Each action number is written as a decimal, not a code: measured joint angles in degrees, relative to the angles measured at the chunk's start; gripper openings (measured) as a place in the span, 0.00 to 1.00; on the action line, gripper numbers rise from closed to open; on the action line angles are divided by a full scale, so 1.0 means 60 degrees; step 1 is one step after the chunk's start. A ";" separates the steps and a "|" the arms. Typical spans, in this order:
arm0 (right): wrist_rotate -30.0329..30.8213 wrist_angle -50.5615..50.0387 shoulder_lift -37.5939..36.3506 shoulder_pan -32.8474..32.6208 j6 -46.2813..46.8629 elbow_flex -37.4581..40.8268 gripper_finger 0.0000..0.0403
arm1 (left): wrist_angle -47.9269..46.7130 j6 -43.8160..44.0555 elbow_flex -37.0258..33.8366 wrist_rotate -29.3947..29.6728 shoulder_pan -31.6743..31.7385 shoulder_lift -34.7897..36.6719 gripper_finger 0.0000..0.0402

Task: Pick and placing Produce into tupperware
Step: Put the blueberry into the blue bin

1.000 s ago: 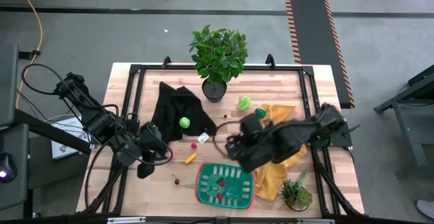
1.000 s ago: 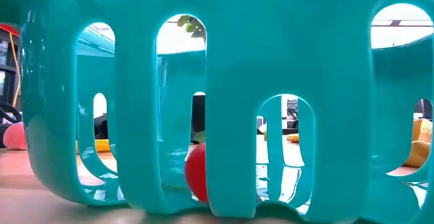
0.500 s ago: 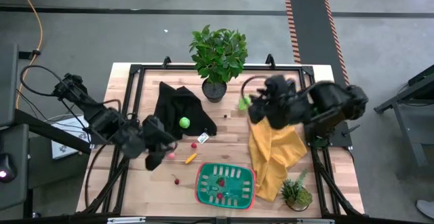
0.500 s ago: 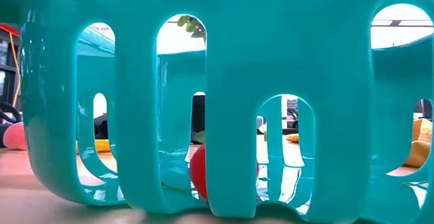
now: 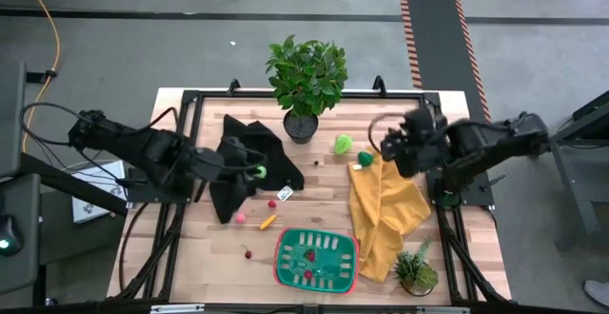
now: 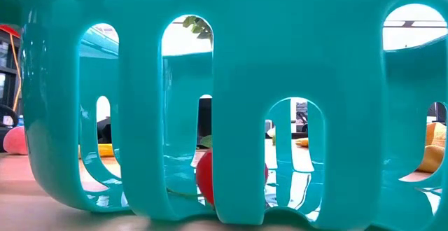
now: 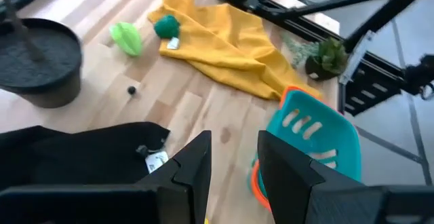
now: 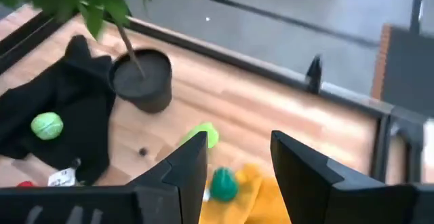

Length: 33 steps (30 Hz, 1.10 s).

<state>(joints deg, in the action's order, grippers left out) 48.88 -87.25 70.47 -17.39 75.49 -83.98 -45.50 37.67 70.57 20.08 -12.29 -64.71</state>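
The tupperware (image 5: 316, 257), green with a red rim, sits near the table's front edge with red bits in it. A lime ball (image 5: 259, 171) lies on a black cloth (image 5: 249, 152). A lime-green piece (image 5: 343, 144) and a dark green piece (image 5: 364, 159) lie by a yellow cloth (image 5: 385, 214). Pink (image 5: 241, 217), orange (image 5: 268, 222) and red (image 5: 247, 252) bits lie on the wood. My left gripper (image 5: 245, 169) hovers open over the black cloth beside the lime ball. My right gripper (image 5: 385, 146) hovers open over the yellow cloth's far end. The wrist views show nothing between either gripper's (image 7: 234, 176) (image 8: 237, 176) fingers.
A large potted plant (image 5: 306, 81) stands at the far edge, a small one (image 5: 416, 271) at the near right corner. A black frame (image 5: 190, 100) borders the table. The tupperware's teal wall (image 6: 224, 84) fills the low view, with a red ball (image 6: 210, 178) behind it.
My left gripper has swung from the table's near left toward the far edge and right, over the black cloth by the lime ball. My right gripper has drawn back from beside the tupperware toward the far right, over the yellow cloth's far end. Both stayed open.
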 joint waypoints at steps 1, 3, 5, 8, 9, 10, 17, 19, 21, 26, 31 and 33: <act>-0.0005 0.0433 -0.0286 -0.0199 0.0286 0.0655 0.38 | 0.0002 0.0004 0.0000 0.0000 0.0118 0.0000 0.28; 0.0001 0.1555 -0.0737 -0.0610 0.0644 0.1863 0.38 | 0.0001 0.0007 0.0000 0.0004 0.0319 0.0000 0.28; -0.0003 0.2871 -0.1060 -0.0951 0.0696 0.3044 0.38 | 0.0015 0.0009 0.0000 0.0007 0.0466 0.0000 0.28; -0.0004 0.4716 -0.1278 -0.1299 0.1008 0.4476 0.38 | 0.0118 0.0025 0.0000 0.0005 0.0565 0.0000 0.28; -0.0010 0.5327 -0.1283 -0.1368 0.1147 0.4872 0.38 | 0.0172 0.0050 0.0000 0.0004 0.0570 0.0000 0.28; -0.0025 0.5924 -0.1269 -0.1425 0.1233 0.5227 0.38 | 0.0198 0.0063 0.0000 0.0007 0.0564 0.0000 0.28; -0.0573 0.9233 -0.0601 -0.1401 0.1363 0.6157 0.38 | 0.0182 0.0447 0.0000 0.0014 0.0550 0.0000 0.28; -0.0597 0.9195 -0.0199 -0.1291 0.1310 0.5947 0.38 | 0.0178 0.0517 0.0000 0.0015 0.0550 -0.0003 0.28; -0.0588 0.9204 0.0289 -0.1135 0.1046 0.5741 0.38 | 0.0157 0.0517 0.0000 0.0017 0.0550 -0.0004 0.28; -0.0549 0.9380 0.1708 -0.0890 0.0698 0.5309 0.38 | 0.0139 0.0517 0.0000 0.0051 0.0550 -0.0007 0.28; -0.0375 0.9375 0.3098 -0.0891 0.0587 0.4505 0.38 | 0.0088 0.0517 0.0000 0.0049 0.0550 -0.0007 0.28; -0.0370 0.9297 0.3666 -0.0801 0.0502 0.4102 0.38 | -0.0026 0.0518 0.0000 0.0050 0.0550 -0.0007 0.28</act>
<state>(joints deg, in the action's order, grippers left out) 46.66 -31.47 92.46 -22.20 78.50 -59.37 -45.65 40.78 70.57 20.38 -8.99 -64.75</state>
